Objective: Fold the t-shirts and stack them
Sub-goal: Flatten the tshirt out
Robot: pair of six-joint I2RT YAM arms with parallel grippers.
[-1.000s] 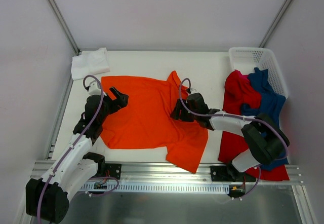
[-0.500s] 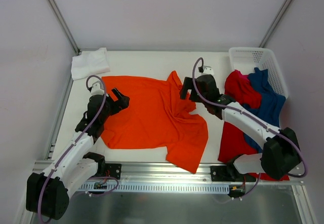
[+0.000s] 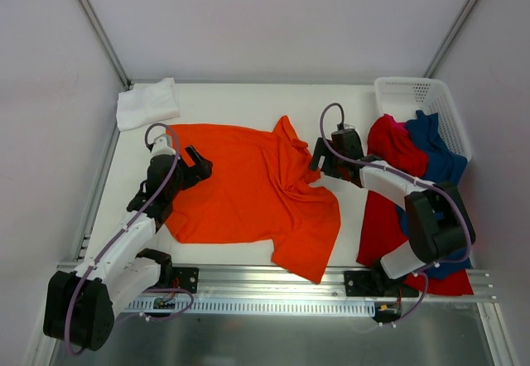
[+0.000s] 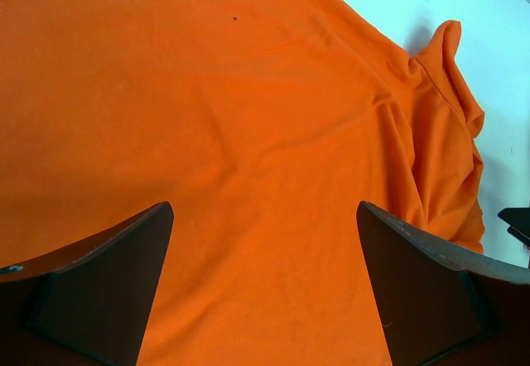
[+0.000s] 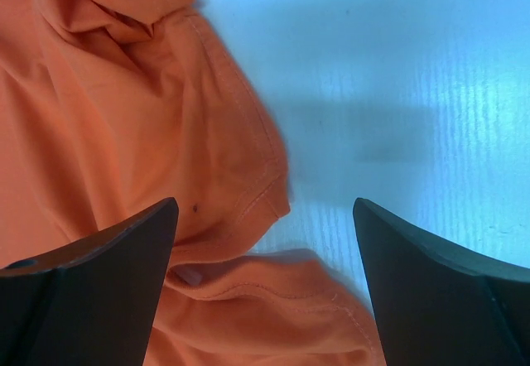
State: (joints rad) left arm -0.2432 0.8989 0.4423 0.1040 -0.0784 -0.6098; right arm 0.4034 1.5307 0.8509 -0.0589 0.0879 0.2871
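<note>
The bright orange t-shirt [image 3: 248, 188] lies spread on the table, rumpled along its right side. It fills the left wrist view [image 4: 232, 134] and shows its bunched sleeve hem in the right wrist view [image 5: 166, 134]. My left gripper [image 3: 197, 166] is open and empty over the shirt's left part. My right gripper [image 3: 319, 163] is open and empty at the shirt's upper right edge, over the hem. The white t-shirt [image 3: 147, 103] lies folded at the back left. The red t-shirt [image 3: 389, 151] and dark blue t-shirt [image 3: 437, 163] hang out of the basket on the right.
The white perforated basket [image 3: 418, 97] stands at the back right. Metal frame posts run along both sides. An aluminium rail [image 3: 273, 287] borders the near table edge. Bare white table [image 5: 397, 68] shows to the right of the orange hem.
My right gripper has swung from the shirt's middle up to its top edge and now lower at the right hem, open and empty. The cloth there has bunched. My left arm has barely moved.
</note>
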